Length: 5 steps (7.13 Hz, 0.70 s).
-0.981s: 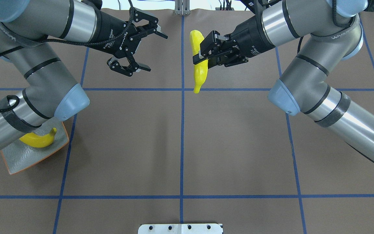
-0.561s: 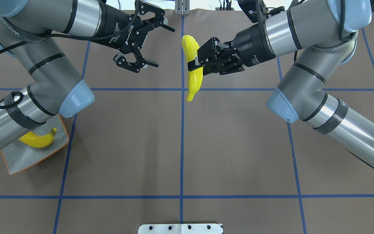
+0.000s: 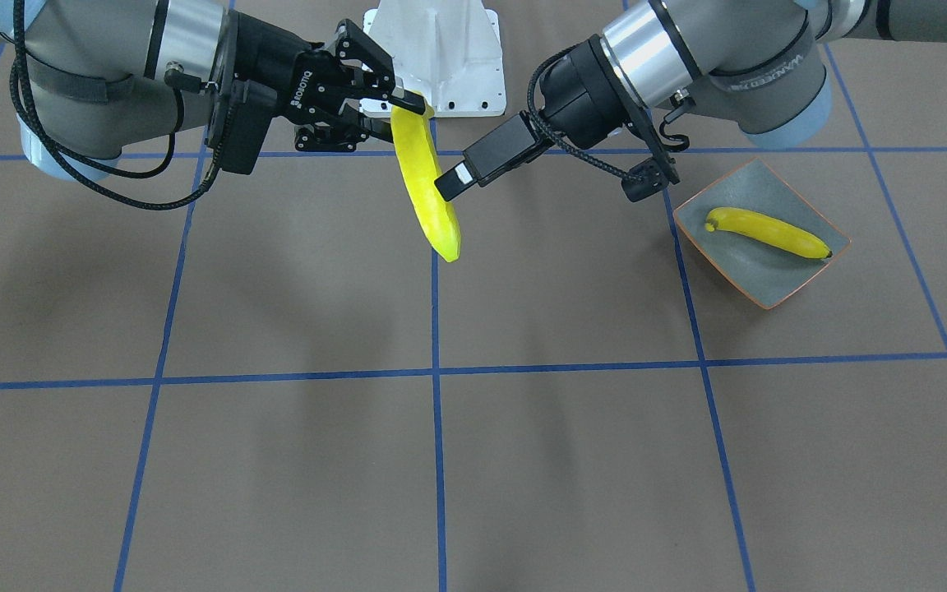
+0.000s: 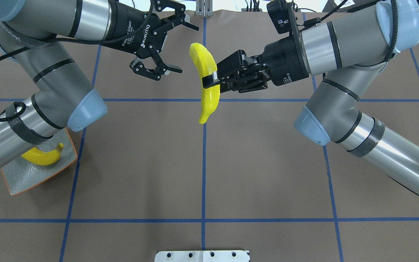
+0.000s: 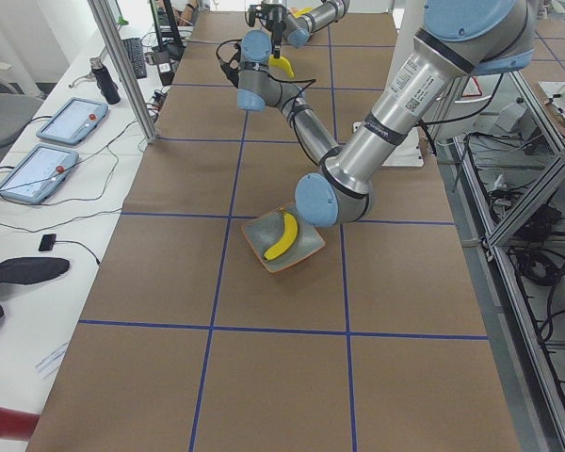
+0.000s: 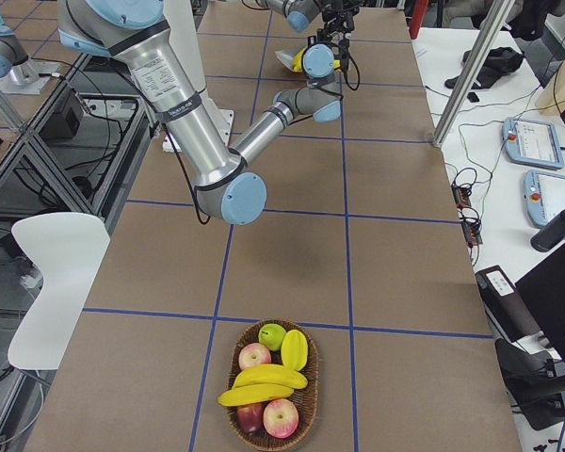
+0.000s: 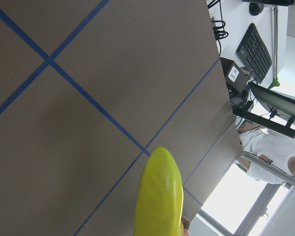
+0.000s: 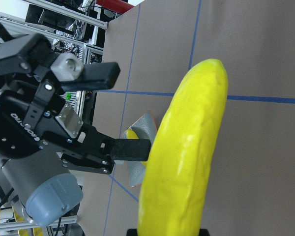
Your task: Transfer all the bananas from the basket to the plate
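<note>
We lose part of the squarish grey-green dish with the orange rim (image 4: 31, 176) under the left forearm in the overhead view, along with one end of the curved yellow banana (image 4: 46, 156) lying in it. The left wrist view shows only a banana tip and none of its own fingers. The right wrist view cuts off the spot where the fingers grip. The woven basket (image 6: 310, 412), well apart from both grippers, shows only in the right-side view, holding two more bananas (image 6: 262, 384) among apples (image 6: 255, 355).

Since 0.6 s ago, the right gripper (image 4: 209, 77) has carried its glossy yellow banana (image 4: 201, 60) across the blue centre line, closer to the left gripper (image 4: 181, 47). The right fingers are clamped on its middle, above the brown table (image 4: 140, 163). The left fingers are spread wide, their tips just beside the banana's upper half, with bare tabletop showing between them overhead.
</note>
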Motion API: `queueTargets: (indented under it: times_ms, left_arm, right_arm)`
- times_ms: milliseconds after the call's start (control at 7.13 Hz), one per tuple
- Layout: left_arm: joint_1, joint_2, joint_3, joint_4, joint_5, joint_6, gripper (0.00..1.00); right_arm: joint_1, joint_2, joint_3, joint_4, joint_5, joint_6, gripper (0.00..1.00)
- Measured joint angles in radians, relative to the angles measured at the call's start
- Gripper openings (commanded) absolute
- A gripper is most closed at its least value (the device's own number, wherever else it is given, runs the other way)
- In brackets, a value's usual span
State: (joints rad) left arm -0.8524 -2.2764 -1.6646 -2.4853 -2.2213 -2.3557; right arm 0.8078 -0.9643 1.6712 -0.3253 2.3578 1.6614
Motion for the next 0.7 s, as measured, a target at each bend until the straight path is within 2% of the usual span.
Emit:
queueTargets:
  times_ms: [421, 701]
  left_arm:
    - [0.011, -0.003, 0.0, -0.009, 0.0, -0.014, 0.99]
    - [0.018, -0.003, 0.0, -0.022, 0.0, -0.027, 0.99]
  right_arm:
    - [-0.05, 0.0, -0.001, 0.071, -0.091, 0.03, 0.0]
    - [-0.061, -0.004, 0.002, 0.08, -0.116, 0.03, 0.0]
